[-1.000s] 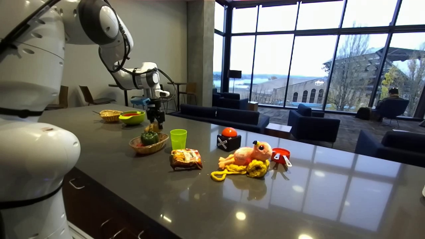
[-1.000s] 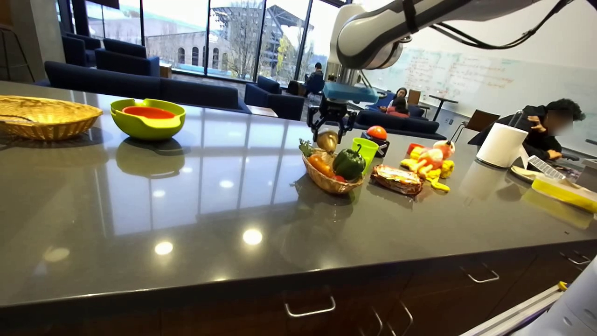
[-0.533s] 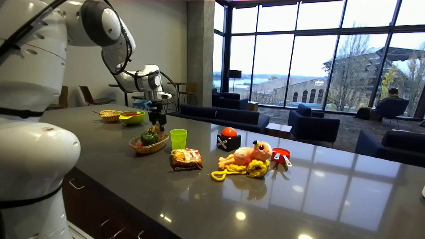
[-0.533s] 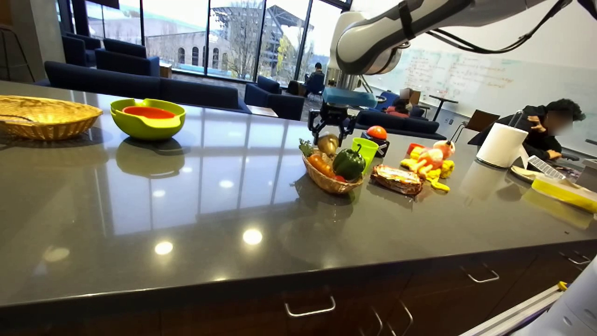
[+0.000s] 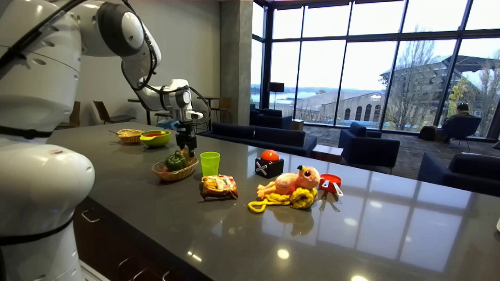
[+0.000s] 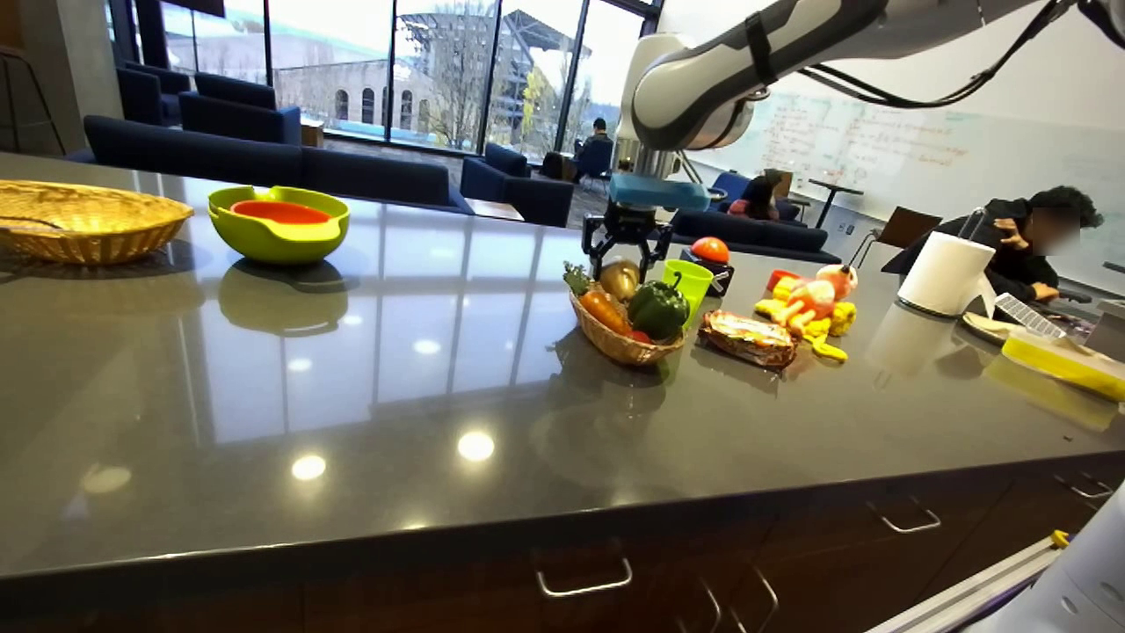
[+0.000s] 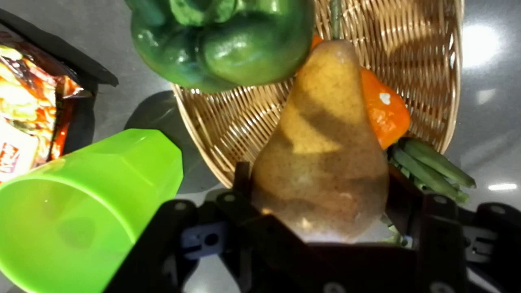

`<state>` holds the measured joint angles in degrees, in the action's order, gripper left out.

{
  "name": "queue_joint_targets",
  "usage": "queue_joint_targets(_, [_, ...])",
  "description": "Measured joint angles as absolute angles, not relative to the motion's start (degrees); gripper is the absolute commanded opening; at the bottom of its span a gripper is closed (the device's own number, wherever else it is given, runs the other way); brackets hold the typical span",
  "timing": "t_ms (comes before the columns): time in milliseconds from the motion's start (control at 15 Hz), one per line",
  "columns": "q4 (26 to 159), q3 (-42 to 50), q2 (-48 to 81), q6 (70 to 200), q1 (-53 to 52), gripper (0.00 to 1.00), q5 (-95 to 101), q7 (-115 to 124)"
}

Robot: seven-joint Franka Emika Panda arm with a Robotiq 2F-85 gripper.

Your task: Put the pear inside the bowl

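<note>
The brown-yellow pear (image 6: 620, 281) is between the fingers of my gripper (image 6: 623, 271), low over the back of a small wicker basket (image 6: 620, 345). In the wrist view both black fingertips (image 7: 317, 183) lie against the wide end of the pear (image 7: 325, 122), and the gripper looks shut on it. The pear's narrow end is over the basket, beside a green pepper (image 7: 228, 49). Whether the pear touches the basket is hidden. A lime-green bowl (image 6: 279, 242) with a red inner piece stands far to the left; it also shows in an exterior view (image 5: 155, 142).
The basket also holds an orange carrot (image 6: 605, 310) and something red. A green cup (image 6: 694, 281) stands close beside it, with a snack packet (image 6: 749, 338) in front. A pink plush toy (image 5: 291, 182) and a red-button box (image 5: 269, 167) lie further along. Another wicker basket (image 6: 97, 233) stands near the bowl.
My gripper has moved down, and the pear has gone down with it, now lower behind the carrot and pepper. The basket and bowl have not moved.
</note>
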<state>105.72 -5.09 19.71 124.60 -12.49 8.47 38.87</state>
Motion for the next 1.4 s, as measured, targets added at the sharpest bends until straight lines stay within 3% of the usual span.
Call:
queue_joint_targets(67, [105.7,-5.1,19.8,124.6,-12.5,0.83,8.5,38.9])
queue_joint_targets(200, [105.8,-5.1,19.9,124.6,-12.5,0.98,8.4,38.9])
queue_joint_targets(1400, [107.3,-5.0,13.1,122.1,-12.9,1.0,9.2,28.2])
